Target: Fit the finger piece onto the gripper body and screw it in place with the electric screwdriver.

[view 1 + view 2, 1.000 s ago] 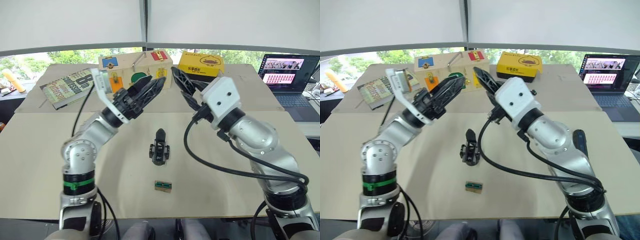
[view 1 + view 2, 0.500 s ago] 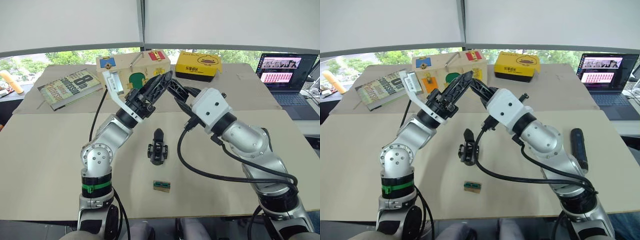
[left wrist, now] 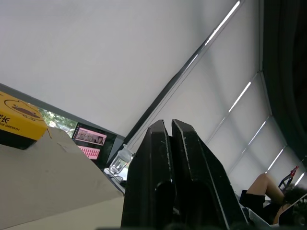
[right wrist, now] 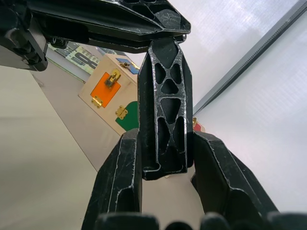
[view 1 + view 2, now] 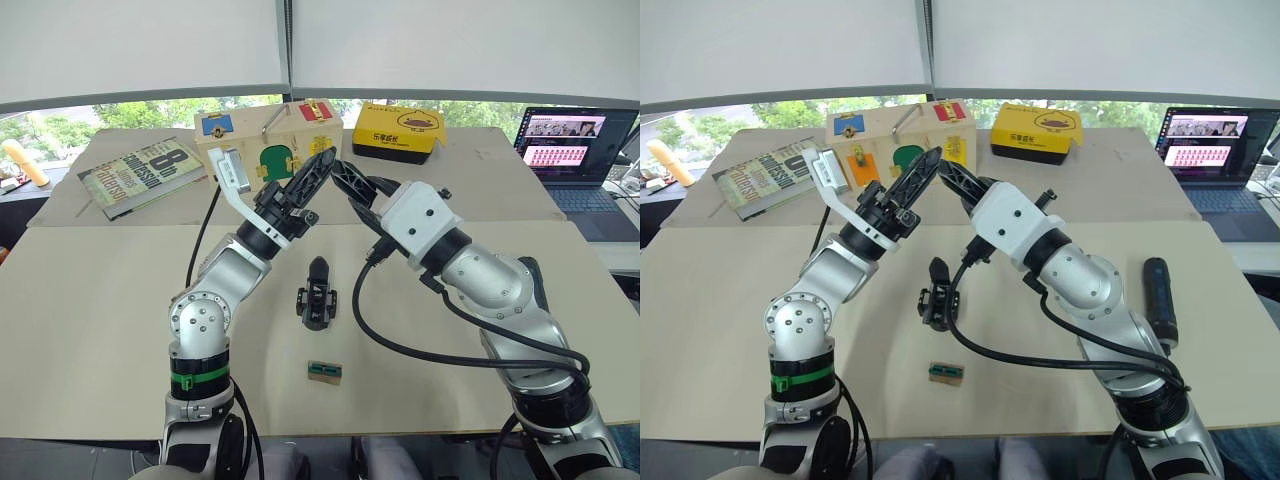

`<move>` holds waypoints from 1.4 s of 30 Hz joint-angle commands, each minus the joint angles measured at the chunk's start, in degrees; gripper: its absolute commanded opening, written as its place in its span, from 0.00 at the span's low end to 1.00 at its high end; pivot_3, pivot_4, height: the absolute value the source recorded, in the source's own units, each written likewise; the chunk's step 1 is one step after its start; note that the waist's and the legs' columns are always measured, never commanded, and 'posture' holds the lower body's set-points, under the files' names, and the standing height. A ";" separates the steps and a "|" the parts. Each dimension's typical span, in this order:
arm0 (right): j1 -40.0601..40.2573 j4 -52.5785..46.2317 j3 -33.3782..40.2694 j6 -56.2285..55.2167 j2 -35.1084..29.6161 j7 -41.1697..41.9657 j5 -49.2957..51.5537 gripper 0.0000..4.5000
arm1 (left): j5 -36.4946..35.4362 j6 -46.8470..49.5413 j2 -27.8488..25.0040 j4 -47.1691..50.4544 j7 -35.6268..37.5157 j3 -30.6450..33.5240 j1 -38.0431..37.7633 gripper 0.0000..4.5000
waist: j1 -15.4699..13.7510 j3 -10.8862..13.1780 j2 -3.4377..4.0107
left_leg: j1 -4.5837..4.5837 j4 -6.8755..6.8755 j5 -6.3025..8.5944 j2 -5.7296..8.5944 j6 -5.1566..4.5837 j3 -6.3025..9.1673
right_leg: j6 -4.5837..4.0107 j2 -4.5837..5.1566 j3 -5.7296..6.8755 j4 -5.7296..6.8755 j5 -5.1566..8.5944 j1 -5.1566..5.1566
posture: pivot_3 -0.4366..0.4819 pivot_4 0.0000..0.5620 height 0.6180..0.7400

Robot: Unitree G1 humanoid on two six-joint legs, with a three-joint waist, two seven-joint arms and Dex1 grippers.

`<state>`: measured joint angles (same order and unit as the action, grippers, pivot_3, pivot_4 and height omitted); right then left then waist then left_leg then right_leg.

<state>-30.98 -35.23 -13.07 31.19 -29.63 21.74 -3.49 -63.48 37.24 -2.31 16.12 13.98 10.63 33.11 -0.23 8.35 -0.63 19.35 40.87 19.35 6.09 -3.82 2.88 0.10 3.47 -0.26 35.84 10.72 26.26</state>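
Observation:
The gripper body [image 5: 318,295], a chunky black block with one pointed finger, lies on the table's middle. Above it both arms meet in the air. My right gripper [image 4: 165,136] is shut on the finger piece [image 4: 163,105], a black tapered lattice part that stands up between its fingers. My left gripper [image 5: 326,158] is shut, and its fingers cross over the tip of the finger piece; I cannot tell whether they pinch it. In the left wrist view the left gripper [image 3: 168,123] has nothing visible in the thin gap between its fingers. The electric screwdriver [image 5: 1158,300] lies on the table at the right.
A small green-and-tan block [image 5: 325,371] lies near the front edge. At the back stand a wooden box with coloured panels [image 5: 268,135], a yellow box [image 5: 400,128] and a book [image 5: 140,175]. A laptop [image 5: 580,150] sits at the far right.
My left gripper has gone from wide open to shut. Both grippers have drawn together, so the left fingers now lie at the tip of the finger piece held by the right.

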 commanded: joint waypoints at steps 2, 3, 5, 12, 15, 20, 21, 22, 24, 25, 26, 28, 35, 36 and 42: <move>-0.03 -2.93 6.03 -0.39 -0.03 2.31 2.96 0.57 | -3.24 -2.73 0.11 0.75 0.39 2.82 2.84 0.00 | -0.01 0.01 -0.01 | 0.00 0.00 0.00 -0.01 0.00 0.00 | 0.00 0.00 0.00 0.00 0.00 0.00 | 0.48 0.27 1.00; -0.10 -3.06 8.01 -0.12 -0.66 3.02 3.81 0.65 | -3.47 -2.91 -0.58 0.09 1.14 3.35 3.60 0.00 | -0.05 0.01 -0.02 | 0.01 0.00 0.00 0.00 0.00 0.00 | 0.00 0.00 0.00 0.00 0.00 0.00 | 0.48 0.27 1.00; 0.00 -3.05 12.22 0.65 -2.84 6.62 7.64 0.80 | -3.84 -2.30 -2.81 -1.52 3.27 4.03 4.97 0.00 | -0.27 0.01 -0.02 | 0.01 0.01 0.00 0.01 0.00 0.01 | 0.00 0.00 0.01 0.00 0.00 0.00 | 0.48 0.27 1.00; -5.29 -0.33 27.76 23.87 -10.36 20.60 37.97 0.99 | -1.55 4.96 -17.84 -9.68 21.60 0.99 10.10 0.00 | 0.03 0.04 -0.01 | 0.03 -0.05 0.00 -0.02 -0.01 0.04 | -0.02 -0.03 0.02 -0.04 0.01 0.01 | 0.48 0.27 1.00; -12.41 5.05 31.86 41.88 -14.24 23.85 55.24 0.99 | 0.25 10.15 -24.87 -12.57 33.23 -3.96 12.83 0.00 | 0.26 0.06 -0.01 | 0.05 -0.06 0.00 -0.02 -0.03 0.04 | -0.05 -0.01 0.01 -0.05 0.02 0.01 | 0.48 0.27 1.00; -18.46 9.30 28.20 56.24 -12.65 18.33 61.24 0.99 | 2.30 14.64 -28.56 -12.32 43.12 -9.93 15.07 0.00 | 0.22 0.06 -0.01 | 0.09 -0.17 0.04 -0.07 -0.08 0.11 | -0.11 0.03 0.01 -0.12 0.04 0.01 | 0.48 0.27 1.00; -18.85 9.15 27.79 57.23 -11.81 17.39 61.96 0.99 | 3.22 14.66 -28.69 -12.14 43.97 -10.78 15.11 0.00 | 0.21 0.06 -0.01 | 0.13 -0.16 0.04 -0.06 -0.09 0.10 | -0.11 0.06 0.00 -0.11 0.04 0.03 | 0.48 0.27 1.00; -19.19 8.77 27.35 58.42 -10.87 16.73 62.84 0.99 | 3.82 14.98 -28.76 -11.94 44.58 -11.53 14.98 0.00 | 0.21 0.06 -0.01 | 0.18 -0.15 0.04 -0.05 -0.09 0.10 | -0.10 0.08 0.00 -0.10 0.04 0.07 | 0.48 0.27 1.00; -20.16 8.90 26.76 60.66 -7.88 14.64 66.29 0.99 | 4.98 15.13 -28.38 -10.89 45.18 -12.87 14.21 0.00 | 0.20 0.06 -0.01 | 0.33 -0.11 0.03 -0.05 -0.09 0.10 | -0.10 0.08 0.00 -0.07 0.04 0.19 | 0.48 0.27 1.00; -20.40 9.07 26.43 61.17 -7.13 13.60 67.73 0.99 | 5.28 15.34 -28.19 -10.52 45.26 -13.16 13.98 0.00 | 0.22 0.06 -0.01 | 0.44 -0.07 0.03 -0.04 -0.08 0.10 | -0.10 0.08 0.01 -0.04 0.03 0.30 | 0.48 0.27 1.00; -20.45 9.09 26.29 61.31 -6.53 12.49 68.82 0.99 | 5.28 15.62 -27.88 -10.31 45.27 -13.02 13.84 0.00 | 0.25 0.06 -0.01 | 0.52 -0.05 0.03 -0.04 -0.08 0.10 | -0.10 0.08 0.01 0.00 0.03 0.39 | 0.48 0.27 1.00; -20.13 9.04 25.68 61.31 -5.89 10.04 71.22 0.99 | 5.11 16.10 -27.43 -10.09 45.06 -12.55 13.69 0.00 | 0.30 0.06 -0.01 | 0.63 -0.02 0.03 -0.04 -0.08 0.10 | -0.11 0.08 0.03 0.04 0.02 0.51 | 0.48 0.27 1.00; -19.40 10.20 24.54 61.31 -3.84 1.39 79.62 0.94 | 5.52 16.82 -27.46 -9.45 44.84 -12.38 12.82 0.00 | 0.44 0.05 -0.01 | 0.66 0.03 0.02 -0.02 -0.07 0.11 | -0.12 0.10 0.11 0.04 0.02 0.53 | 0.48 0.27 1.00; -19.20 10.26 24.22 61.31 -4.18 0.70 80.53 0.88 | 5.61 16.85 -27.48 -9.52 44.85 -12.35 12.78 0.00 | 0.45 0.05 0.00 | 0.66 0.02 0.02 -0.02 -0.06 0.11 | -0.12 0.10 0.11 0.04 0.02 0.53 | 0.48 0.27 1.00; -18.29 11.83 22.88 60.68 -5.77 -3.84 85.56 0.43 | 5.75 17.18 -27.39 -9.51 45.01 -12.21 12.82 0.00 | 0.46 0.05 0.00 | 0.66 0.03 0.02 -0.02 -0.07 0.11 | -0.12 0.10 0.11 0.04 0.02 0.53 | 0.48 0.27 1.00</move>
<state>-49.20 -23.02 9.68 92.06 -34.69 18.70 79.22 -57.71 54.36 -29.63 5.04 59.02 -3.18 45.27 0.23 8.40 -0.64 20.00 40.90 19.37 6.07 -3.89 2.99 -0.03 3.57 -0.14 35.88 10.74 26.79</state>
